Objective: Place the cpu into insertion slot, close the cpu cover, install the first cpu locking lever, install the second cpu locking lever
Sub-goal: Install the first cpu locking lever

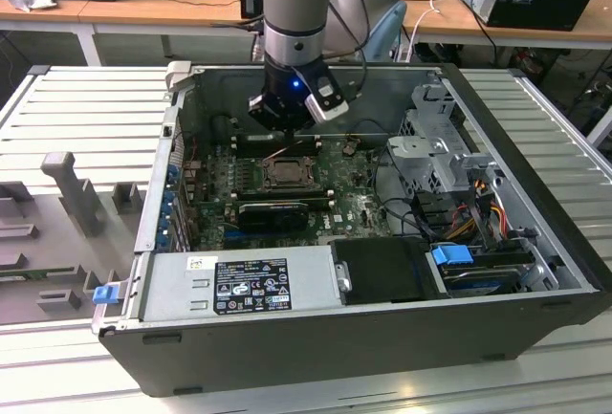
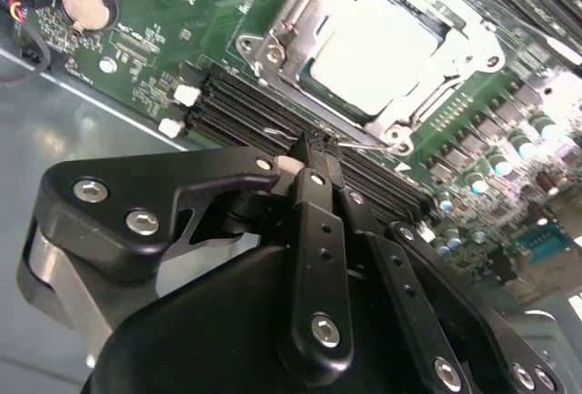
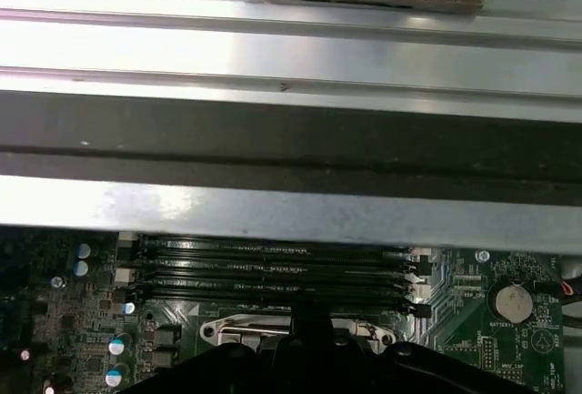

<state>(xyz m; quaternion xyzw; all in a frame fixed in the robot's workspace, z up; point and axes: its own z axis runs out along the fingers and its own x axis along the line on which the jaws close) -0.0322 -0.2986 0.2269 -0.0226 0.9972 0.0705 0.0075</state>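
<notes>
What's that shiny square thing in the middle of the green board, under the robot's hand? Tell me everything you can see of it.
That is the cpu, a flat square chip with a pale, dull metal top. It lies level in the insertion slot, and the cpu cover, a thin silver metal frame with a big window, appears to lie closed around its edges. The gripper hangs just beside the socket, above the black memory slots, and holds nothing.
</notes>
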